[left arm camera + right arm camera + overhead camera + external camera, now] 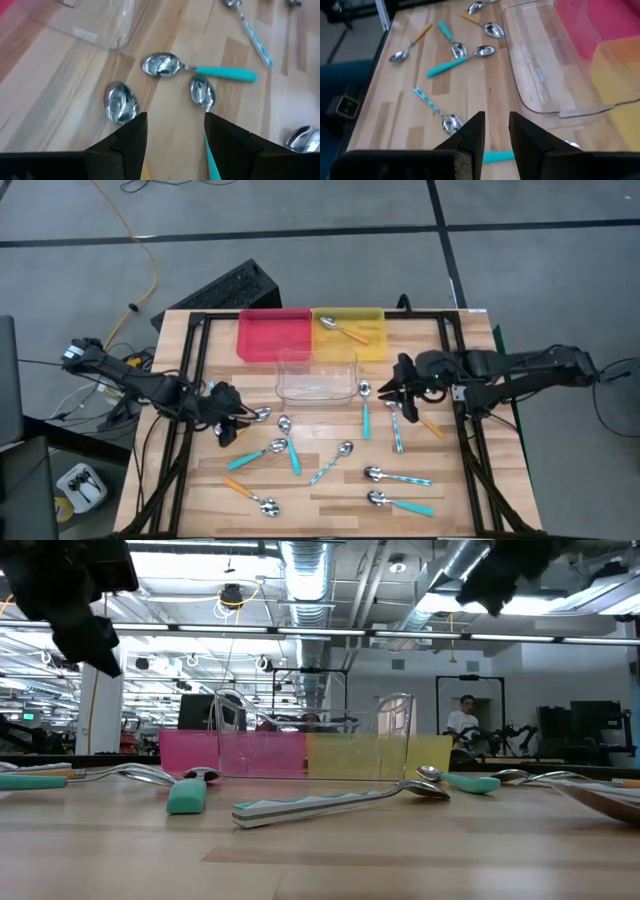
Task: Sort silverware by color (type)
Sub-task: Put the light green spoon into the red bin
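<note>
Several spoons with teal, orange or pale blue handles lie flat on the wooden table (470,480). One orange-handled spoon (343,330) lies in the yellow tray (372,345). My left gripper (232,430) hovers open above the table's left part. Just past its fingertips lie a spoon bowl (120,101), whose handle is hidden, and a teal-handled spoon (202,92); another teal spoon (200,70) lies beyond. My right gripper (385,390) hangs over the table right of the clear tray (317,375), fingers a little apart (496,132) with nothing between them, above a pale blue spoon (435,110).
A red tray (273,333) stands left of the yellow one at the far edge, with the clear tray in front of both. Black frame rails (185,430) run along the table's left and right sides. Bare wood shows along the near edge.
</note>
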Available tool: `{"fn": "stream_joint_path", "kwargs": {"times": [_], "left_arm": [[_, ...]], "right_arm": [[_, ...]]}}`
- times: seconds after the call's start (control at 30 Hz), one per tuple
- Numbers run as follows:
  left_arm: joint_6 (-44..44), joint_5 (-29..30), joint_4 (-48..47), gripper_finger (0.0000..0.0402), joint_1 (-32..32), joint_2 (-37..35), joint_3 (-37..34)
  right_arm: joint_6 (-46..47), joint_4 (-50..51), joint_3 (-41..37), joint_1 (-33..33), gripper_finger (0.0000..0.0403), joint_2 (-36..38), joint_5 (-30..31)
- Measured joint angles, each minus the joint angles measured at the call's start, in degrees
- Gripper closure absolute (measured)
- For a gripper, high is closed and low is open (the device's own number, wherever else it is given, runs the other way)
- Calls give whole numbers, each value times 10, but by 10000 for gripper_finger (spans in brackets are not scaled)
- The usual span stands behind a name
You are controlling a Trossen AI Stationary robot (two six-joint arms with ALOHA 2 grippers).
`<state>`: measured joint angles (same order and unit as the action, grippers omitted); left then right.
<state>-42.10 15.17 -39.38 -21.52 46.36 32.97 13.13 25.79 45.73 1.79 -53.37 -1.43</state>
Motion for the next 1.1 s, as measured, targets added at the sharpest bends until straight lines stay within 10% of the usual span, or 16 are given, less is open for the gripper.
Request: {"fn": "stream_joint_path", "kwargs": {"times": [0.43, 1.1], "left_arm": [[-59, 51, -74, 220, -13, 29, -20], [95, -24, 172, 220, -54, 175, -34]], "right_arm": [[84, -90, -83, 1, 289, -46, 28], [105, -87, -83, 8, 289, -169, 29]]}}
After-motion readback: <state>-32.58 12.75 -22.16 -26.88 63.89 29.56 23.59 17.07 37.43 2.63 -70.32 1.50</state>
